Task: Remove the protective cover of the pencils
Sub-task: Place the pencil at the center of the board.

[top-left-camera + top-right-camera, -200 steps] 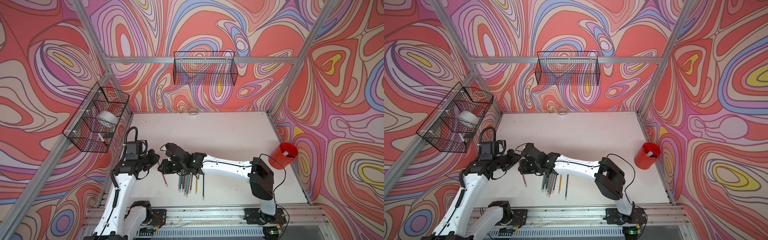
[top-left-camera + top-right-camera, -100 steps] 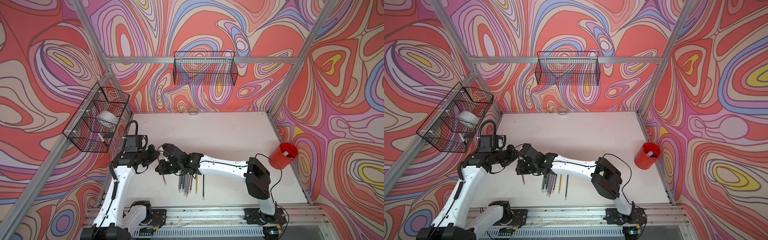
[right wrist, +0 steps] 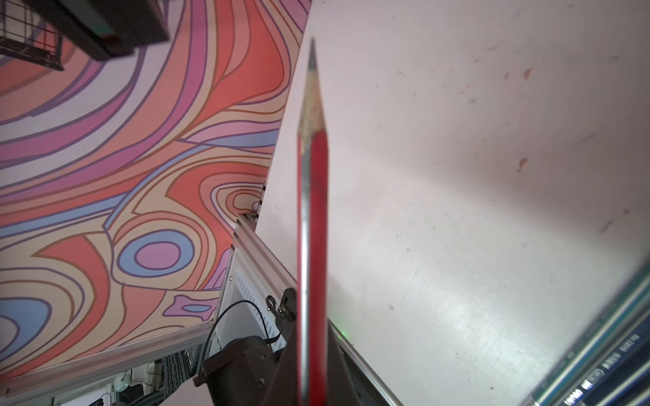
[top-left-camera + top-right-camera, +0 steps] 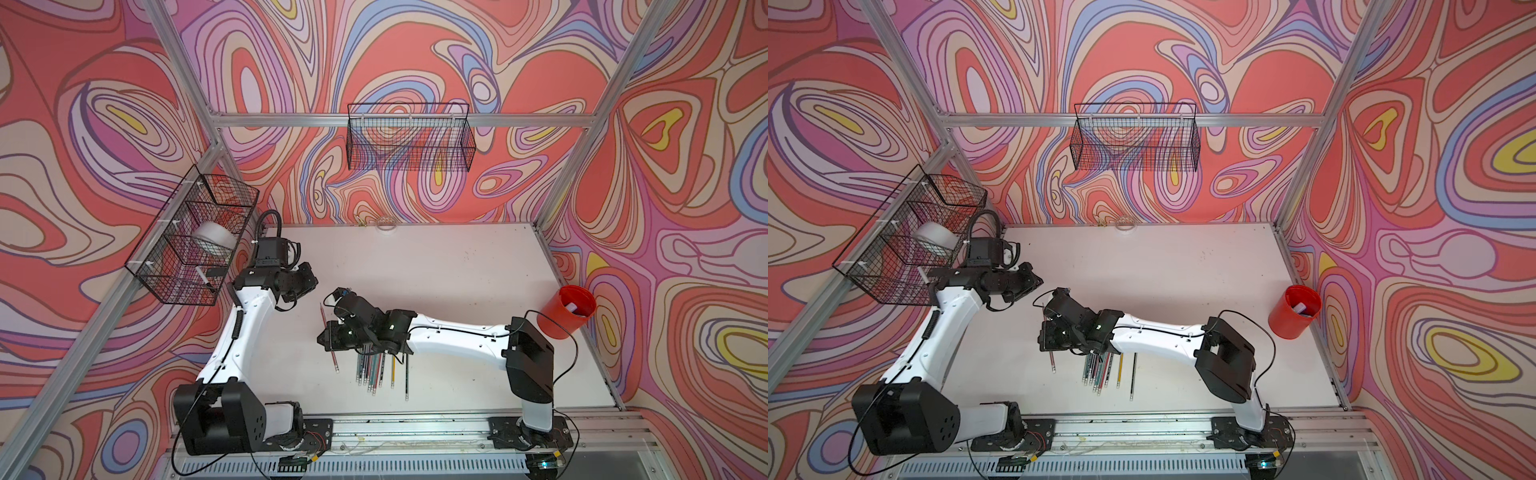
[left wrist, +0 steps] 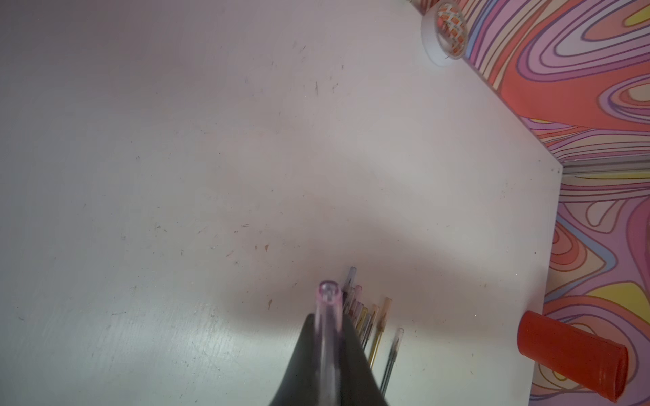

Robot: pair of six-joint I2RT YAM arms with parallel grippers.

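Note:
My left gripper [image 5: 329, 318] is shut on a pale pink translucent protective cover [image 5: 330, 298], which sticks out past its fingertips. In both top views this gripper [image 4: 311, 283] [image 4: 1037, 281] hangs over the table's left side. My right gripper [image 3: 311, 316] is shut on a red pencil [image 3: 313, 175] whose sharpened tip is bare. In both top views the red pencil [image 4: 335, 361] [image 4: 1052, 363] pokes out on both sides of the right gripper [image 4: 330, 336] [image 4: 1045, 336], a short gap from the left one. The other pencils [image 4: 374, 370] [image 4: 1100, 370] lie bunched on the table, with covers on their tips [image 5: 365, 314].
A red cup [image 4: 567, 309] [image 4: 1296, 311] stands at the table's right edge. A tape roll [image 4: 385, 224] [image 5: 445, 33] lies by the back wall. Wire baskets hang on the left wall [image 4: 191, 241] and the back wall [image 4: 409, 137].
The left gripper has moved toward the back wall, away from the right gripper, taking the cover with it. The red pencil stays in the right gripper, its tip now bare.

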